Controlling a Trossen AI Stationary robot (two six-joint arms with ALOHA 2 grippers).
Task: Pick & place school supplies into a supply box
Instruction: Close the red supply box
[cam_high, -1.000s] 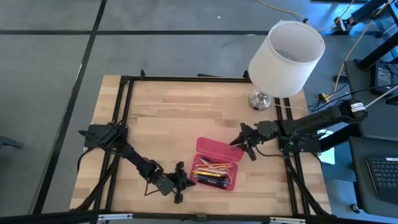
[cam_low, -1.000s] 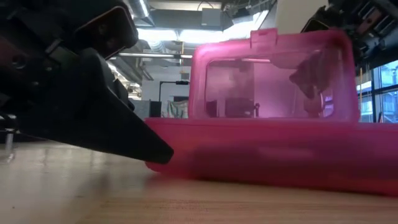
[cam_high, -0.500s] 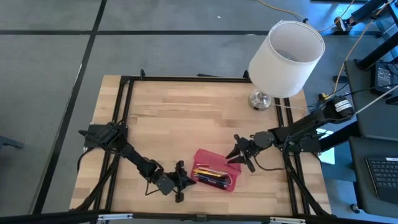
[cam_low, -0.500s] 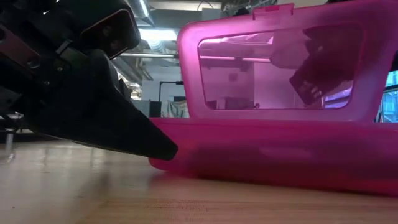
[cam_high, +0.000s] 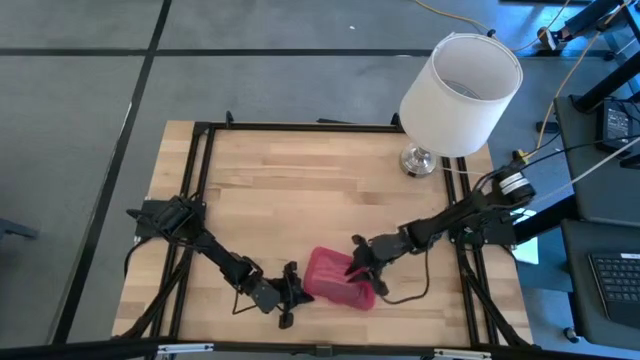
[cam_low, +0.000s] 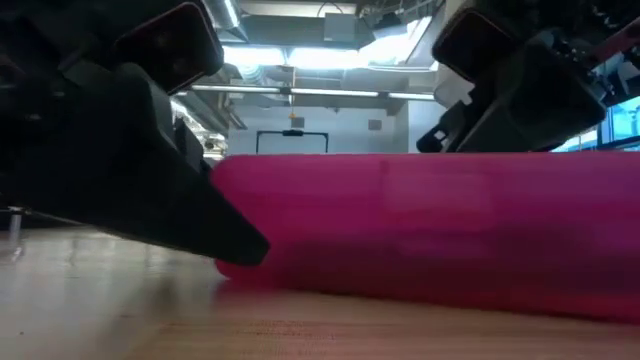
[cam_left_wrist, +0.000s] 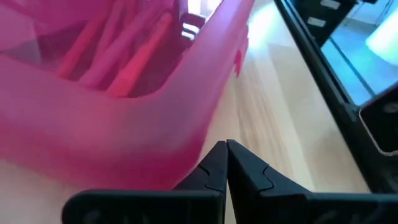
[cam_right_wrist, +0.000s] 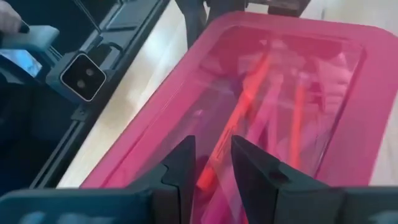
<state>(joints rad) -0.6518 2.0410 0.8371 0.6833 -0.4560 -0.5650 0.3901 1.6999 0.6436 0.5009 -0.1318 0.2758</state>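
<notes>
High view: supply box (cam_high: 335, 278) lid now lies shut over the pencils (cam_right_wrist: 249, 93); right gripper (cam_high: 362, 264), fingers apart, presses it; closed left gripper (cam_high: 290, 290) braces its end.

Light wooden table (cam_high: 280, 190) with black frame rails, closed pink pencil case (cam_high: 335, 277) near its front edge, white-shaded lamp (cam_high: 455, 95) at the far right corner

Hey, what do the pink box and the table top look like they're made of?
Box: seemingly plastic, translucent pink and fairly glossy; the pens show through its shut lid in the right wrist view, and the corners are rounded as if moulded.
Table: apparently wood, pale with a matt finish; plank seams and grain lines show from above.
</notes>
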